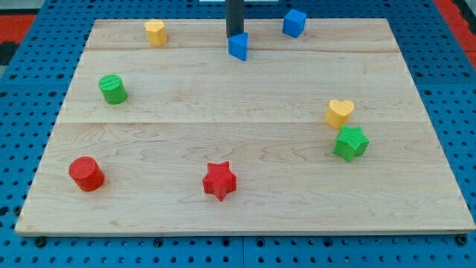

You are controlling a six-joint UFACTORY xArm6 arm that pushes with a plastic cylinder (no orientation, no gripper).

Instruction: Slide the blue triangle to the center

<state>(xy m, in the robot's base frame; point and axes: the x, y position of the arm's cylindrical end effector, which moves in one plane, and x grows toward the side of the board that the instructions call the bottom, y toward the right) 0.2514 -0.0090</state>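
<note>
The blue triangle (238,46) sits on the wooden board (245,134) near the view's top, a little left of the middle. My tip (235,36) is the lower end of a dark rod that comes down from the view's top. It stands right behind the blue triangle, touching or almost touching its top side.
A blue cube (294,23) is at the view's top right. A yellow block (155,33) is at the top left. A green cylinder (113,89) and a red cylinder (86,173) are at the left. A red star (219,181) is at the bottom. A yellow heart (339,113) and a green star (350,143) are at the right.
</note>
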